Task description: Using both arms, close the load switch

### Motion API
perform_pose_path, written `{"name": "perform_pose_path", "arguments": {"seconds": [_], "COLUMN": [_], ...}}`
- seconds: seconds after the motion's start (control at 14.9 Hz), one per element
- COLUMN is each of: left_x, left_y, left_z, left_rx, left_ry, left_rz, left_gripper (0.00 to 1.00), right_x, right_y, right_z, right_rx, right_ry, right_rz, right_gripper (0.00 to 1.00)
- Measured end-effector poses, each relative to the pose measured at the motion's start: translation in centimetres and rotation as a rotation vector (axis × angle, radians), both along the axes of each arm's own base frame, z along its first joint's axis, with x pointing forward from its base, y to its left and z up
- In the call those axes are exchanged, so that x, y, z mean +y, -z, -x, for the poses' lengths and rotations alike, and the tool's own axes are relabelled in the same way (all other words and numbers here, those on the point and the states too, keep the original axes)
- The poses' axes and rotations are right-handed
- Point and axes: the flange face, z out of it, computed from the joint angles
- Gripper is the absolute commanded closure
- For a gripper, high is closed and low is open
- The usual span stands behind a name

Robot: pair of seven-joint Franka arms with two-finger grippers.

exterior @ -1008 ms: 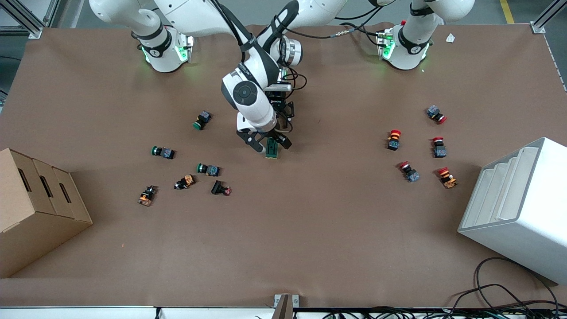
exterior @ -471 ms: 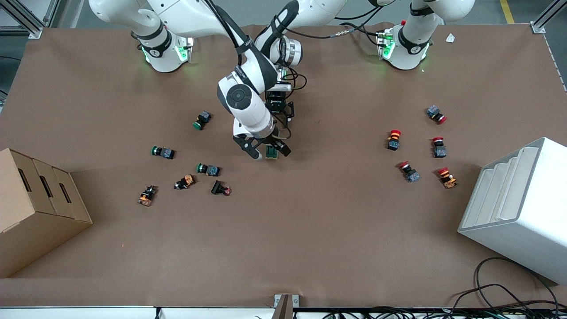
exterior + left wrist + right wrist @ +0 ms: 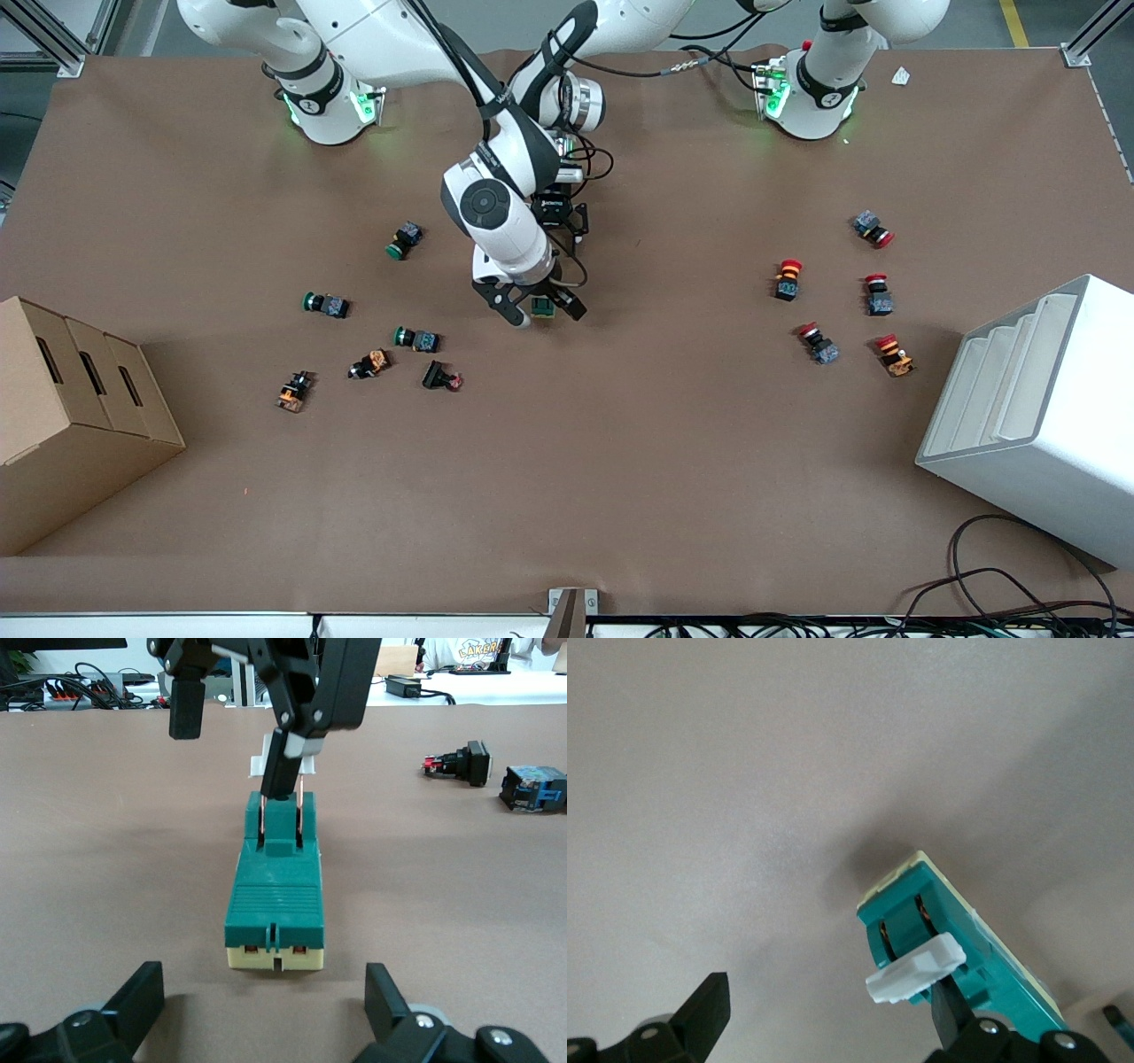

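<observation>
Load switch (image 3: 275, 904) flat on bench (image 3: 620, 461) mid-table, long axis running from open left pincer (image 3: 266, 1014) toward open right pincer (image 3: 530, 307), w/ one right finger at white lever (image 3: 914, 969), left waiting behind butt end.

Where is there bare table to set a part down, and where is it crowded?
Bare table between the cardboard box and white rack. Crowded around the green buttons, red buttons, and the load switch where the right end effector and left end effector work.

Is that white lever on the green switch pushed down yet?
Not yet. The white lever still sticks up from the green switch, one finger of the right gripper touching it.
</observation>
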Motion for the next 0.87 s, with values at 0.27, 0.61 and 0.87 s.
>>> {"name": "perform_pose_path", "arguments": {"seconds": [0.27, 0.61, 0.87], "left_x": [0.0, 0.0, 0.0], "left_y": [0.0, 0.0, 0.0], "left_z": [0.0, 0.0, 0.0], "left_rx": [0.0, 0.0, 0.0], "left_ry": [0.0, 0.0, 0.0], "left_rz": [0.0, 0.0, 0.0], "left_gripper": [0.0, 0.0, 0.0], "right_x": [-0.4, -0.3, -0.3], "right_y": [0.3, 0.4, 0.4], "right_z": [-1.2, -1.7, -2.1], "right_rx": [0.005, 0.02, 0.033], "right_ry": [0.016, 0.016, 0.022], "right_rz": [-0.001, 0.001, 0.002], "right_gripper": [0.0, 0.0, 0.0]}}
